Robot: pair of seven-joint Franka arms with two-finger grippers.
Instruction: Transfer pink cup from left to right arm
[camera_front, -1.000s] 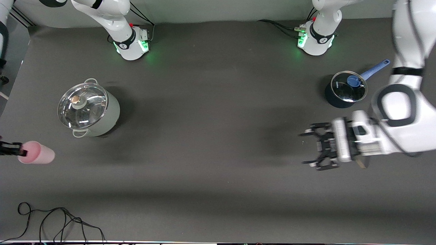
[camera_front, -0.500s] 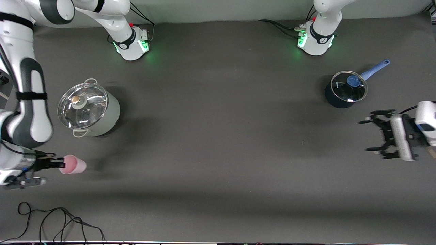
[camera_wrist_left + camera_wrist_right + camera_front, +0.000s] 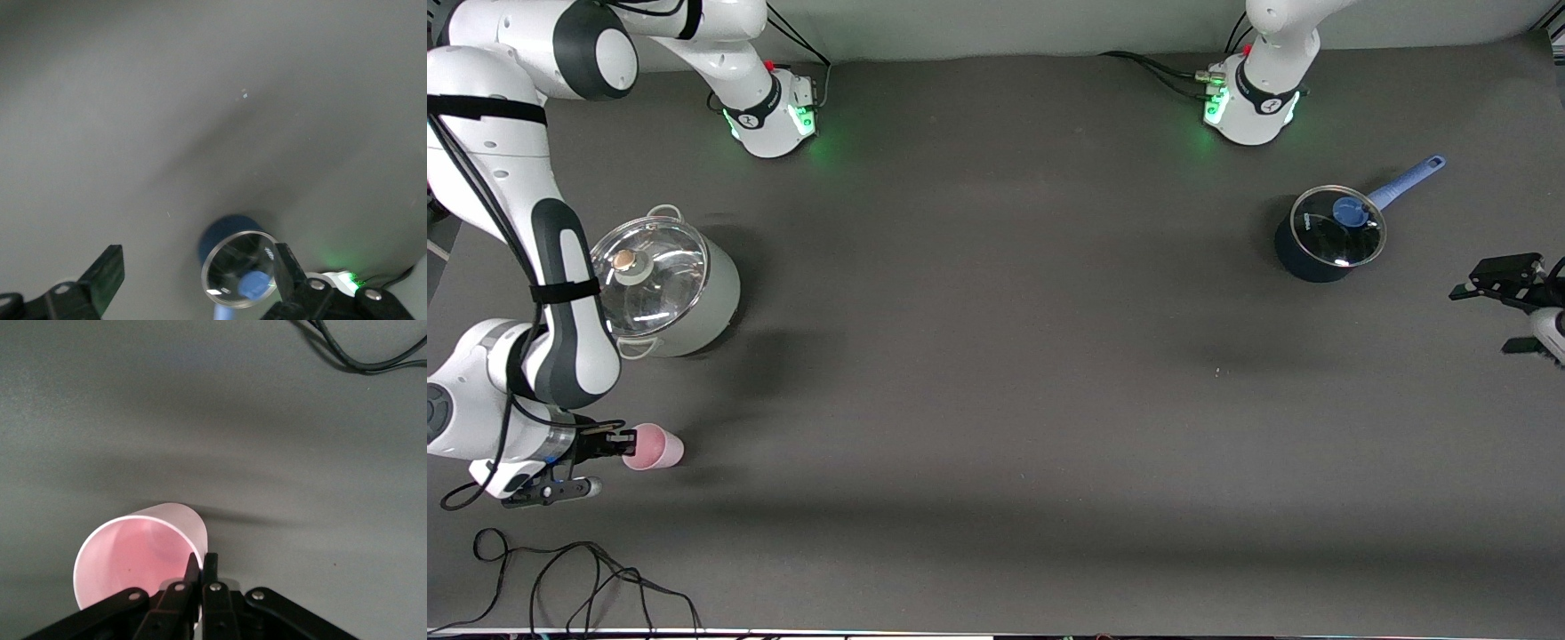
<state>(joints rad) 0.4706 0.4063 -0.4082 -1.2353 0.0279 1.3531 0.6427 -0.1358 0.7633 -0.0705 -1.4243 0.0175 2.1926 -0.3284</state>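
The pink cup (image 3: 656, 447) hangs tipped on its side, low over the table at the right arm's end, nearer the front camera than the big pot. My right gripper (image 3: 624, 442) is shut on its rim. In the right wrist view one finger sits inside the pink cup (image 3: 133, 550) and the other outside, and the right gripper (image 3: 202, 561) pinches the wall. My left gripper (image 3: 1478, 320) is open and holds nothing, at the left arm's end of the table beside the blue saucepan. The left gripper (image 3: 197, 260) shows wide-apart fingers (image 3: 107, 270).
A large pale pot with a glass lid (image 3: 658, 289) stands close to the right arm. A small blue saucepan with a glass lid (image 3: 1325, 236) (image 3: 233, 263) stands toward the left arm's end. A black cable (image 3: 578, 569) (image 3: 360, 353) lies near the front edge.
The right arm has swung in over the table with the pink cup, which came toward the middle and lower. The open left gripper has drawn back toward the left arm's end.
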